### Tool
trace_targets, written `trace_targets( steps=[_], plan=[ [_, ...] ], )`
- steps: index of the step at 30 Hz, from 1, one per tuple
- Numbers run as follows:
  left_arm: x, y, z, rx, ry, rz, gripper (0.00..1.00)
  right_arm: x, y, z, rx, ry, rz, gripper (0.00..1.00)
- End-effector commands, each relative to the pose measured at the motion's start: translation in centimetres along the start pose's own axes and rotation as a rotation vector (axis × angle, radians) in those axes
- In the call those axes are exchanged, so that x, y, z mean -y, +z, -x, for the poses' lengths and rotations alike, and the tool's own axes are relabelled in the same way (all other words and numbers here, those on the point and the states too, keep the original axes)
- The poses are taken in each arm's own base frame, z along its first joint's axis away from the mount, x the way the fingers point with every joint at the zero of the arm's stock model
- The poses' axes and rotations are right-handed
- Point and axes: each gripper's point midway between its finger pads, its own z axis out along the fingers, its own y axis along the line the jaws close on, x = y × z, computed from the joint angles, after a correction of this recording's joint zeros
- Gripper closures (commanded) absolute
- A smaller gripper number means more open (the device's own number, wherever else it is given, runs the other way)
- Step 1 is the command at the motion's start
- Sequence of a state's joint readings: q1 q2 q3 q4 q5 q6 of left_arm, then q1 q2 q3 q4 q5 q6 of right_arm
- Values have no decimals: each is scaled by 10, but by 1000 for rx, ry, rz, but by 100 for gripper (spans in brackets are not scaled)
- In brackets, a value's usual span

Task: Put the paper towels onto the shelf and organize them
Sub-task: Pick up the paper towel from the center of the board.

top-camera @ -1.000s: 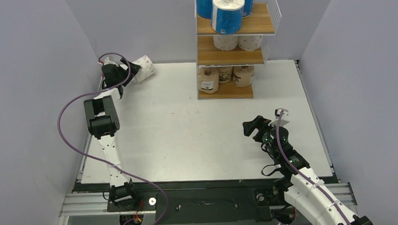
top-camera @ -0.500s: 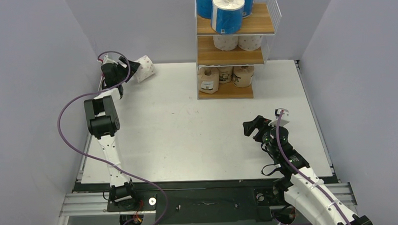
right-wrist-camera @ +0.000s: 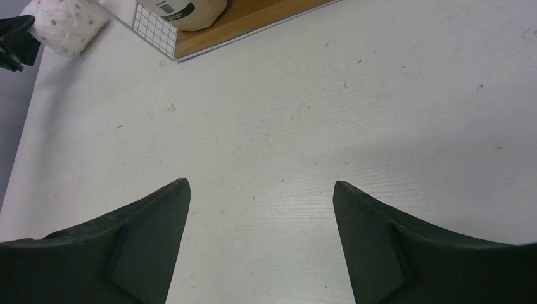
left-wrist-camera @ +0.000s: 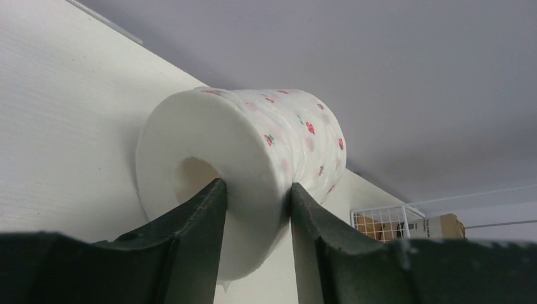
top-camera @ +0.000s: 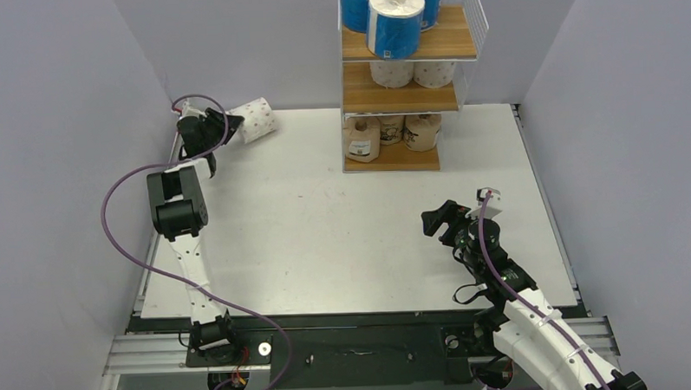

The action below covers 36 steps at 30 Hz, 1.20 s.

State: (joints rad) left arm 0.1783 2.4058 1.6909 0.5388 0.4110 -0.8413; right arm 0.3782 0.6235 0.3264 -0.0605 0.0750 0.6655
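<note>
A white paper towel roll with pink dots (top-camera: 255,120) (left-wrist-camera: 253,152) lies on its side at the table's far left corner. My left gripper (top-camera: 227,128) (left-wrist-camera: 256,190) is shut on its wall, one finger inside the core hole and the other outside. The shelf (top-camera: 408,93) stands at the back: blue rolls (top-camera: 395,20) on the top board, dotted white rolls (top-camera: 411,71) in the middle, brown kraft rolls (top-camera: 392,131) at the bottom. My right gripper (top-camera: 436,220) (right-wrist-camera: 261,190) hovers open over bare table at the near right, holding nothing.
Grey walls close in the table on the left, back and right. The left arm's purple cable (top-camera: 117,220) loops along the table's left edge. In the right wrist view the shelf's bottom corner (right-wrist-camera: 190,31) and a kraft roll (right-wrist-camera: 183,12) show at the top left.
My left gripper has gone from wide open to shut on the dotted roll's wall, and the roll has shifted slightly right. The right arm has not moved.
</note>
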Motion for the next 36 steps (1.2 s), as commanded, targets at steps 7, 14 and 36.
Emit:
trace_targets(
  steps=[7, 14, 36],
  plan=[
    [81, -39, 45, 124, 29, -201, 77, -4, 0, 14, 51, 0, 18, 22],
    [131, -72, 50, 101, 39, -244, 84, -9, -3, 20, 71, 6, 36, 22],
    [292, -255, -90, -86, 521, -174, 87, -21, -15, 27, 86, 25, 92, 22]
  ],
)
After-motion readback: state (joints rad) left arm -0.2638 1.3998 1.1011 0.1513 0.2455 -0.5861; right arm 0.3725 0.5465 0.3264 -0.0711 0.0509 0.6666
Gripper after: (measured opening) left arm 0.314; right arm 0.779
